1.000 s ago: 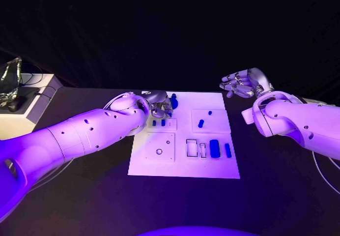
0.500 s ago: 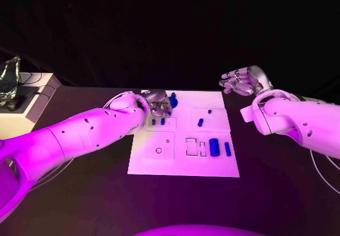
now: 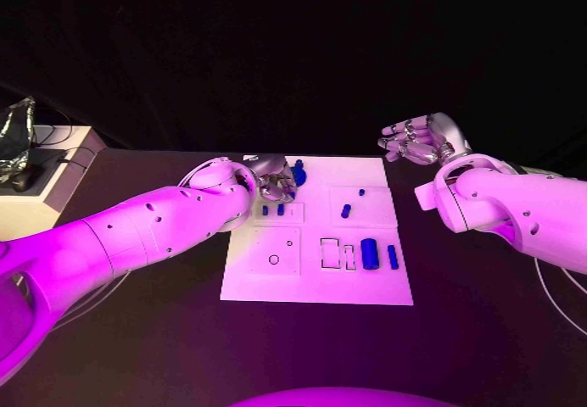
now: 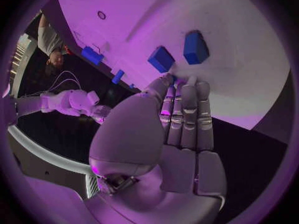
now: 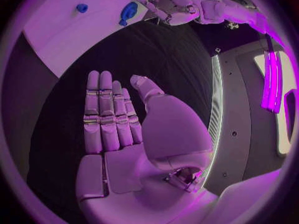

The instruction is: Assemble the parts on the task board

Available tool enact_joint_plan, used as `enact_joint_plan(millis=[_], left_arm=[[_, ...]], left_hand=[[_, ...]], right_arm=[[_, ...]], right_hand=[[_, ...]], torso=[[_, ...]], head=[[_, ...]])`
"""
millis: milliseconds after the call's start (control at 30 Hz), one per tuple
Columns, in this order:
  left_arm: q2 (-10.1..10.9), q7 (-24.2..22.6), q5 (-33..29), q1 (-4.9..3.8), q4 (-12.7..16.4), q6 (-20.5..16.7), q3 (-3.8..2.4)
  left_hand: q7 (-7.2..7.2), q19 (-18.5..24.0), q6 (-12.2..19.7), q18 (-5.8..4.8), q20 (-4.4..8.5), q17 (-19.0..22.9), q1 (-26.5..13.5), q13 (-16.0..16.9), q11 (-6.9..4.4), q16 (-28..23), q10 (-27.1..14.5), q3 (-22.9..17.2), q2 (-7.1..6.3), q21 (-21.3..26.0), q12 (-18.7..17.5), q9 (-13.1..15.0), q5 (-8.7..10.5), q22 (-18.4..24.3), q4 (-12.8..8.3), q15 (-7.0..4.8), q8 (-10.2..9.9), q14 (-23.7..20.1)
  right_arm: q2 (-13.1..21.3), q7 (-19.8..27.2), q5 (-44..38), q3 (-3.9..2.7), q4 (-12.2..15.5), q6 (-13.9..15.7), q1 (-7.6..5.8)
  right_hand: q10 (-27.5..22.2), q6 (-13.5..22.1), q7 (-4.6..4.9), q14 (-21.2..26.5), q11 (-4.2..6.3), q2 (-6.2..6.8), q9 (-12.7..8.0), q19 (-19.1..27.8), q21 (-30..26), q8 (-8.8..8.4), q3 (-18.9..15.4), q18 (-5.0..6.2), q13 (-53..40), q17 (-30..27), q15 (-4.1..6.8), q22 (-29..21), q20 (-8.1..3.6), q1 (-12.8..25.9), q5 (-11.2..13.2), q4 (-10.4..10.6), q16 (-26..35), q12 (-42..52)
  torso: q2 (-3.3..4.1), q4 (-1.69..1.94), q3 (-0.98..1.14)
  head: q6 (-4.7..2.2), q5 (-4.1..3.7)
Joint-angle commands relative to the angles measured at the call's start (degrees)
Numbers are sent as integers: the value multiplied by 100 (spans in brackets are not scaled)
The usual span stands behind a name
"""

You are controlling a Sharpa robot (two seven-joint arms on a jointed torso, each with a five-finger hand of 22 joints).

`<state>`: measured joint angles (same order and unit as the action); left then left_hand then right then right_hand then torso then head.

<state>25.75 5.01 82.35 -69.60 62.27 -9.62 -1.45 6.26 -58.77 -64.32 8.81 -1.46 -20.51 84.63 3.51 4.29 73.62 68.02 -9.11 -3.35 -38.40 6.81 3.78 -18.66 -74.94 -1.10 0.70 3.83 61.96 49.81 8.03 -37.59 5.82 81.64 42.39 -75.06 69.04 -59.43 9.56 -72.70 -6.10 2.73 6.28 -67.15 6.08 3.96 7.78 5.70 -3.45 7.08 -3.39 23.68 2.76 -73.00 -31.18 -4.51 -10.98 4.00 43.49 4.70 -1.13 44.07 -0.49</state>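
Note:
The white task board (image 3: 315,284) lies in the middle of the table. My left hand (image 3: 274,180) hangs over its far left corner, fingers straight and together, holding nothing. Its fingertips (image 4: 181,84) point down at two small blue parts (image 4: 162,58) (image 4: 196,47) standing in a panel (image 3: 279,214). A larger blue part (image 3: 299,174) stands right beside that hand. Two more blue parts (image 3: 370,253) (image 3: 393,257) lie beside empty slots at the near right, and a small one (image 3: 346,212) sits mid-board. My right hand (image 3: 422,140) is raised beyond the board's far right corner, flat and empty (image 5: 115,129).
A white box (image 3: 43,182) with cables stands at the table's left edge. Bare black table (image 3: 489,322) surrounds the board. A small ring (image 3: 274,259) marks the near left panel.
The right hand has stayed where it was. The left hand has stayed over the far left corner.

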Motion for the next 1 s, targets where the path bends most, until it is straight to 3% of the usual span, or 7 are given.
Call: enact_joint_plan(millis=[33,367,600,1000], left_arm=[[-26,-45,-83,29,-10,138,15],[-27,-53,-136,30,-32,-51,16],[3,-103,-302,31,-22,-338,15],[183,-166,-712,34,165,-491,-6]], left_hand=[[3,-35,-56,-11,-2,-1,-2,9,-5,34,53,-51,64,-43,-23,-2,34,-97,-7,-11,-22,58],[6,-74,-324,-2,74,-45,32,17,-88,31,356,-308,214,-214,-122,1,46,-112,-160,-96,-22,258],[25,-73,-366,20,91,-150,-121,22,-91,-67,485,-684,213,-348,-266,5,43,-89,-211,-105,-21,366],[23,-98,-419,39,97,-215,-176,25,-106,-134,554,-825,181,-407,-282,8,42,-77,-240,-120,-19,440]], right_arm=[[-10,74,2,-2,-4,-10,1],[-22,66,2,-2,-12,-21,2],[-15,63,2,-2,-5,-20,2],[-7,57,1,-2,-6,-28,2]], right_hand=[[-24,-22,28,-25,0,48,-5,-29,20,-31,-17,-56,9,-5,6,-9,-14,-25,-22,-11,-15,-35],[-19,-30,23,-22,3,40,-3,3,146,-30,-16,-60,9,-20,8,-166,-17,-24,-27,-20,-34,-35],[-17,-38,21,-22,4,42,0,12,183,-29,-18,-60,9,-22,9,-210,-18,-19,-36,-22,-39,-34],[-12,-43,19,-20,6,40,2,24,227,-31,-14,-61,9,-22,10,-254,-21,-25,-44,-31,-41,-35]], torso=[[-4,4,-1],[-1,1,-3],[2,0,-2],[-2,-1,-3]], head=[[5,1],[11,14],[6,5],[-6,7]])
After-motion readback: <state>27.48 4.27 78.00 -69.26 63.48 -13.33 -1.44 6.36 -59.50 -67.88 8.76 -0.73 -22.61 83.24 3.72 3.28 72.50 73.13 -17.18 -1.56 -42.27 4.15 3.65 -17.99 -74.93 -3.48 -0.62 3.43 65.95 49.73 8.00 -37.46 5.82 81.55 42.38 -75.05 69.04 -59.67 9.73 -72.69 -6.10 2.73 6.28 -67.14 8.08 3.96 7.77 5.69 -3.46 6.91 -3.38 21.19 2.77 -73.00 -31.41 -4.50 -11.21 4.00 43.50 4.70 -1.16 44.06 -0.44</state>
